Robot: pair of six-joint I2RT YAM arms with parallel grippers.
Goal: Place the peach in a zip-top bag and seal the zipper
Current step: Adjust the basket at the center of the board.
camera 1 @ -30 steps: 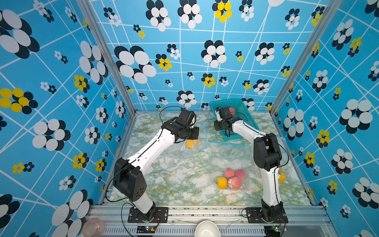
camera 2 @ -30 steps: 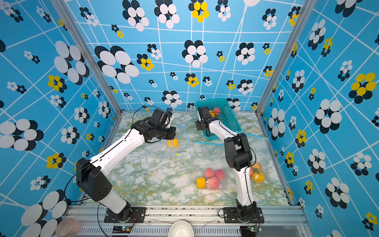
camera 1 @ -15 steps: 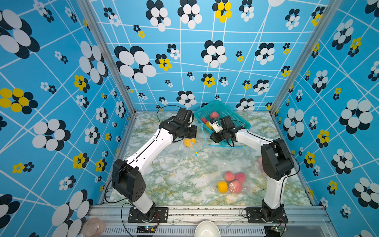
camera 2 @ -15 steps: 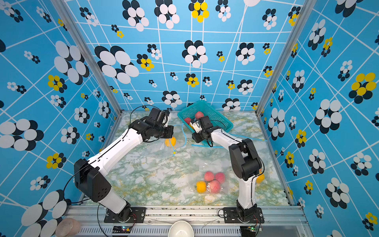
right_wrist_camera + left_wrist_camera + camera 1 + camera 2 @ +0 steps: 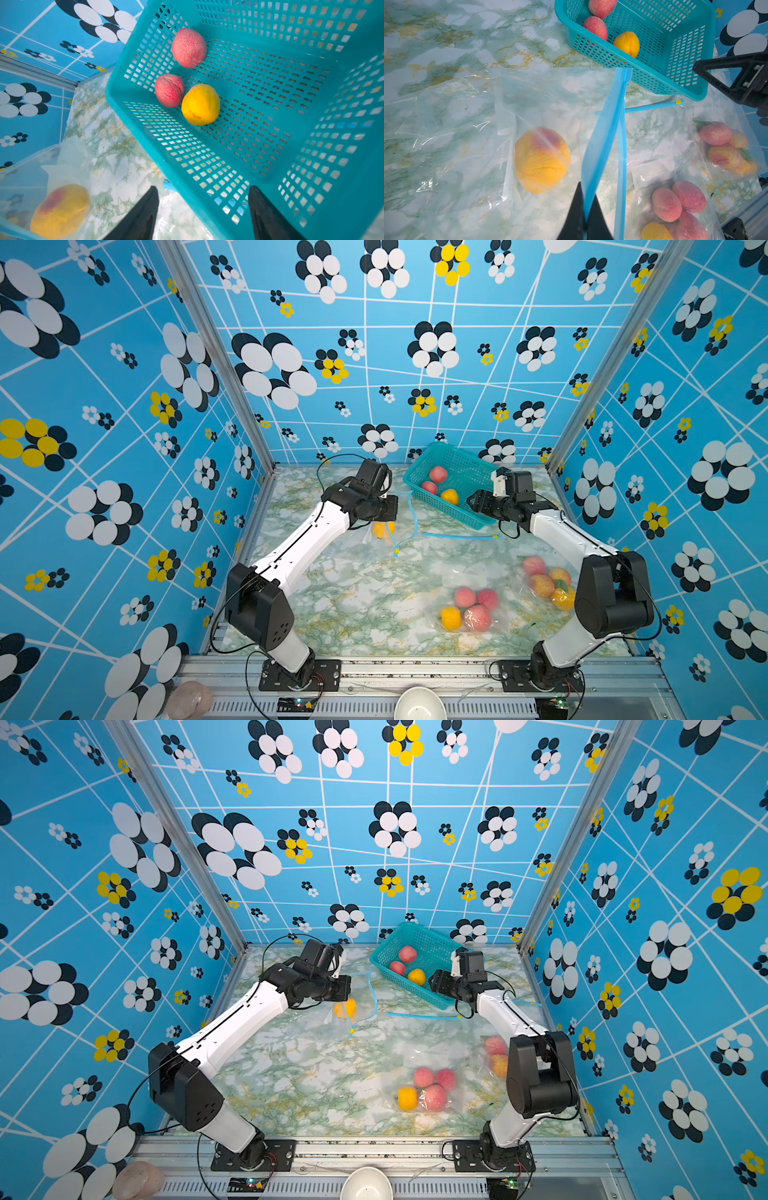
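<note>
Across the marbled table (image 5: 353,601), the left arm (image 5: 299,543) reaches from the front rail toward the middle with its forearm sloping low. The left gripper (image 5: 585,193) is pinched tight on the blue zipper strip (image 5: 604,133) of the zip-top bag (image 5: 467,124), holding that edge lifted off the table. The right arm (image 5: 565,539) stretches toward the back with its wrist about level. The right gripper (image 5: 202,188) has its jaws spread wide and grips nothing. One finger shows over the table and the other over the teal basket (image 5: 311,145), with the basket's near wall between them; whether either finger touches the wall I cannot tell. In both top views the basket sits at the back of the table, just beside the right gripper, and it holds three loose fruits (image 5: 189,47), two pink and one yellow. A second clear bag lies flat just in front of the basket, shown by its straight blue zipper (image 5: 457,536). Two filled bags rest near the front right: one (image 5: 469,610) in the open, the other (image 5: 544,580) partly hidden by the right arm's elbow. A white bowl (image 5: 417,705) sits on the front rail. The peach (image 5: 542,160) lies inside the zip-top bag on the table, just below the left gripper. It is yellow-orange with a red blush and fine cracks, seen through wrinkled film. The bag's mouth is open, its two blue edges parted, and a small yellow slider (image 5: 397,549) hangs at the strip's low end.
</note>
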